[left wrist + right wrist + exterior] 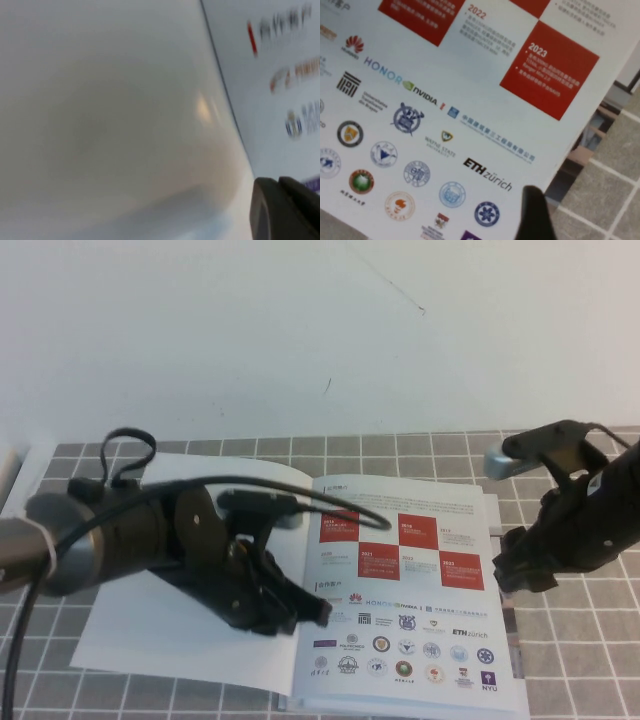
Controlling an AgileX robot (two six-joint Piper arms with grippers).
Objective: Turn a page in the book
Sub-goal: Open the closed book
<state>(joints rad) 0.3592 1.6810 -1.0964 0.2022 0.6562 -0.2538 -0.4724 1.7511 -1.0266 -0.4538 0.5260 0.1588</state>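
Note:
The book (200, 640) lies open on the grey checked mat. Its left side is a plain white blank sheet. Its right side is the page (410, 590) with red-and-white squares above rows of logos, lying flat. My left gripper (318, 612) is shut and low over the blank sheet, right by the spine. In the left wrist view it (285, 210) shows dark beside the page (280, 75). My right gripper (512, 575) sits at the page's outer right edge. In the right wrist view it (536, 215) overlaps the edge of the page (445, 100) near the ETH logo.
A printed sheet with dark photos (585, 150) pokes out from under the page's right edge, also in the high view (506, 615). The grey checked mat (590, 660) covers the table. A white wall rises behind. The left arm's cable loops over the blank sheet.

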